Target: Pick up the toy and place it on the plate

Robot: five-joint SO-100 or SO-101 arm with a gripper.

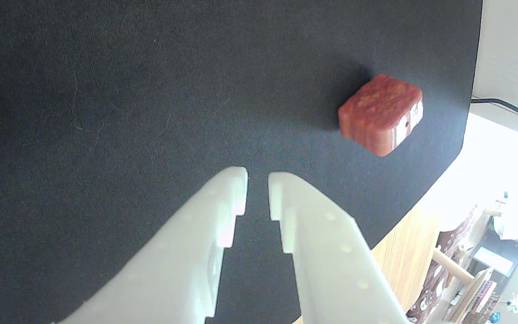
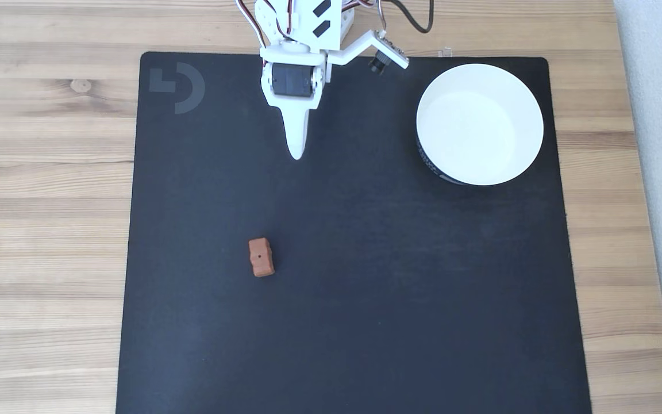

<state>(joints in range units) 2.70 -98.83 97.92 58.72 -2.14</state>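
A grey logo point(image 2: 177, 87), a small square beside a D-shaped arc, is printed on the black mat point(image 2: 354, 322) at eleven o'clock in the fixed view; no words or numbers can be read

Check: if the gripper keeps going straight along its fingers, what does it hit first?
Probably the bare black mat. In the fixed view the gripper points down the picture, and the toy lies left of that line. In the wrist view the toy sits right of the fingertips. Height above the mat is unclear.

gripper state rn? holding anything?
Gripper: open by a narrow gap, holding nothing. The toy lies apart from it on the black mat.
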